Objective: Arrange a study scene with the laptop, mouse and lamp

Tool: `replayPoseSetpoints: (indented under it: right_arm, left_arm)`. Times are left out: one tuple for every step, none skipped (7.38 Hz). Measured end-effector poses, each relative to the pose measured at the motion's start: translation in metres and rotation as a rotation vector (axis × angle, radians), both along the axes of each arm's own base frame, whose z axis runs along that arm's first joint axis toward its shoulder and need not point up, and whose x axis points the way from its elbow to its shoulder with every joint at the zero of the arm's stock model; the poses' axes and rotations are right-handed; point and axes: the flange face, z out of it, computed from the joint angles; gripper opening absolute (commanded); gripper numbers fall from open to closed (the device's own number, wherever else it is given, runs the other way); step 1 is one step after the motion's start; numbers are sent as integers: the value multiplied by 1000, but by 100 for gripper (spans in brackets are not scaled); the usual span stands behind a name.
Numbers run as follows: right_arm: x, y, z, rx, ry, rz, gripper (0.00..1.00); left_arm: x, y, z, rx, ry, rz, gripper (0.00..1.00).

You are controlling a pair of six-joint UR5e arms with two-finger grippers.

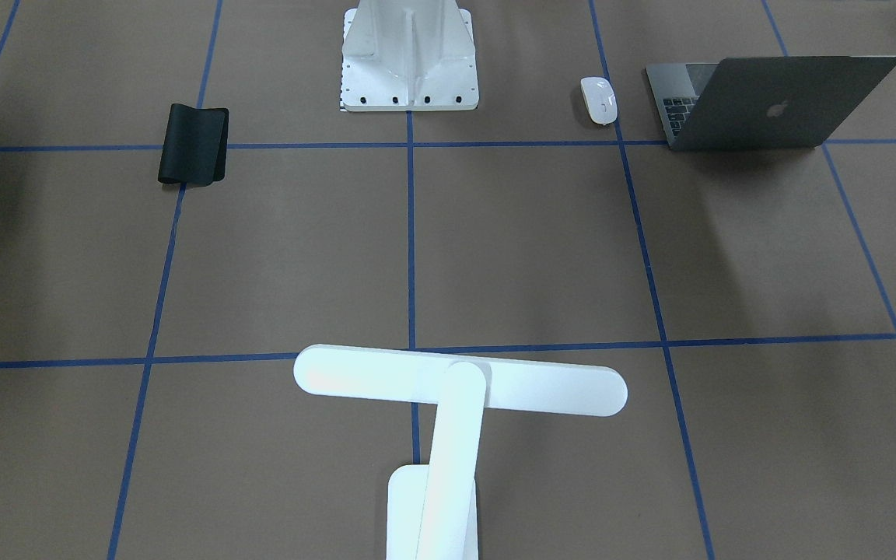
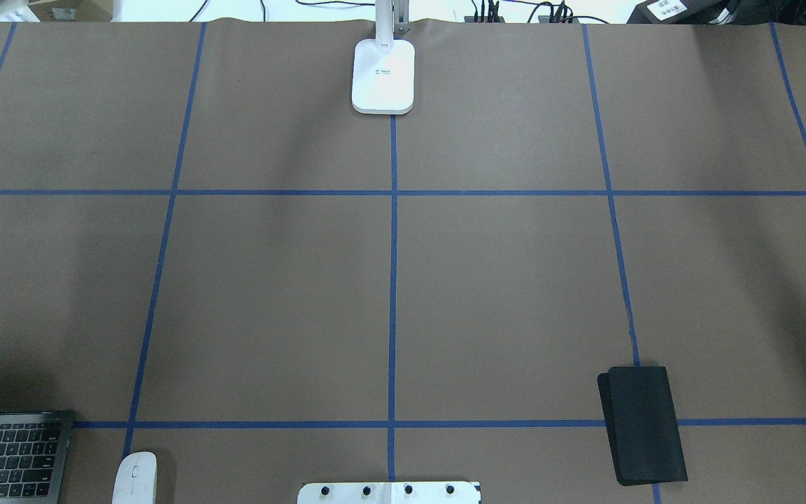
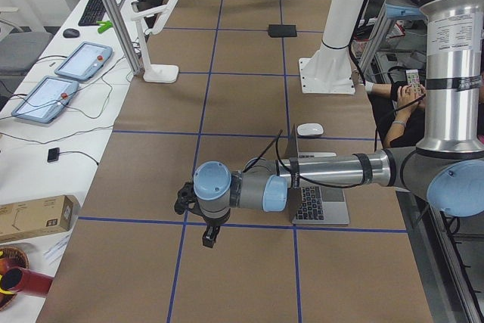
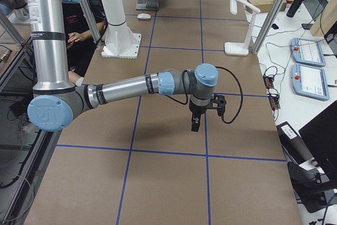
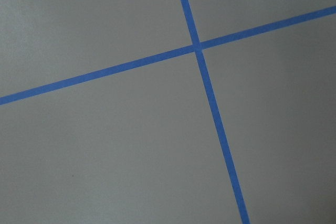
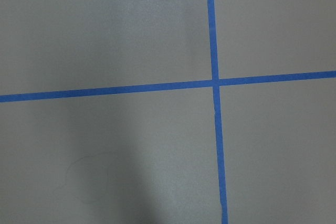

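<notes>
Jaws of left gripper (image 3: 207,241) caught only from the table's end, pointed down just over a blue tape (image 5: 198,45) line on the brown table (image 2: 270,294); could not tell how wide set, but holding nothing. Same for right gripper (image 4: 195,125), pointed down above bare brown paper towards the robot's right end: could not tell how wide there either, but empty too. Looked through both wrist cameras onto paper and crossing tape lines only. Found the laptop (image 1: 775,105) open by the robot's edge on its left, lid tilted back, keys facing the robot. Saw the mouse (image 1: 598,99) just beside it, not touching, between it and the white pedestal (image 1: 409,58). Spotted black mouse pad (image 1: 194,145) lying on the robot's right, one edge curled. Saw the lamp (image 1: 460,389) upright at the far edge, centred, bar head crosswise, well apart from both grippers.
</notes>
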Motion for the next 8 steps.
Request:
replayPoseSetpoints:
  right_arm:
    - [0, -1, -3, 6, -2, -1, 100]
    - [-1, -3, -8, 17, -3, -1, 100]
    - [-1, -5, -12, 26, -5, -2, 100]
    - [-1, -6, -15, 32, -5, -4, 100]
    - [-2, -8, -17, 36, -6, -5, 100]
    - [-2, -9, -17, 38, -5, -6, 100]
    - [-2, -9, -16, 35, -5, -8, 100]
    - [-3, -8, -13, 31, -4, -10, 100]
  left_arm:
    - [1, 2, 1, -2, 10, 1, 100]
    - [1, 4, 1, -3, 16, 1, 100]
    - [2, 2, -9, -2, 28, -12, 100]
    - [5, -3, -35, -7, 50, -50, 100]
    - [12, -5, -72, -9, 74, -92, 100]
    - [20, -3, -107, 18, 90, -105, 100]
    - [32, 1, -140, 65, 103, -89, 100]
    - [55, 5, -168, 104, 117, -44, 100]
